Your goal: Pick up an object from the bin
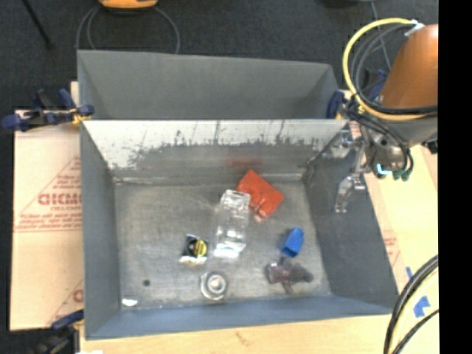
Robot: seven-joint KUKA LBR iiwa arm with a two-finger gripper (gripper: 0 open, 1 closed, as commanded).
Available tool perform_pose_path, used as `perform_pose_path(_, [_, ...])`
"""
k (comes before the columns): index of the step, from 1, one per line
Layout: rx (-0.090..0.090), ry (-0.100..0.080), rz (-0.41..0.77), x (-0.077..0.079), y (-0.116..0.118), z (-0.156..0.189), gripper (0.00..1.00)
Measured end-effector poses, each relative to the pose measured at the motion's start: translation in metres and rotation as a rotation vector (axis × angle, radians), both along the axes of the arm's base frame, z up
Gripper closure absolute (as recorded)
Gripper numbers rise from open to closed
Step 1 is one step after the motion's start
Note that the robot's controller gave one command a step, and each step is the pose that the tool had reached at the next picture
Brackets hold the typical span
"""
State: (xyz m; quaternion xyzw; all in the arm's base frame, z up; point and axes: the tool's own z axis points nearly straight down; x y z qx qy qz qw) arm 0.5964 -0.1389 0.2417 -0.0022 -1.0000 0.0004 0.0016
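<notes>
My gripper (344,192) hangs over the bin's right sloping wall, above the floor, with nothing seen in it. Nearest to it on the bin floor is a small blue block (293,242), down and to its left. An orange block (259,192) lies to the left of the gripper, near the back of the floor. A dark purple thing (287,273) lies just in front of the blue block.
A clear plastic bottle (231,223) lies mid-floor beside the orange block. A small black and yellow thing (195,248) and a round silver cap (214,285) lie front left of it. A white scrap (129,301) sits in the front left corner.
</notes>
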Motion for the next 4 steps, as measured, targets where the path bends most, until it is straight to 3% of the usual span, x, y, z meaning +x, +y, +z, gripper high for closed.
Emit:
perform_pose_path(1, [0.004,0.0,-0.081,0.038,0.046,-0.133,0.0])
perform_pose_path(2, [0.001,-0.01,-0.12,0.046,0.085,-0.167,0.0])
perform_pose_path(3, [-0.001,-0.015,-0.118,0.047,0.083,-0.164,1.0])
perform_pose_path(4, [0.001,-0.018,-0.144,0.048,0.077,0.026,1.0])
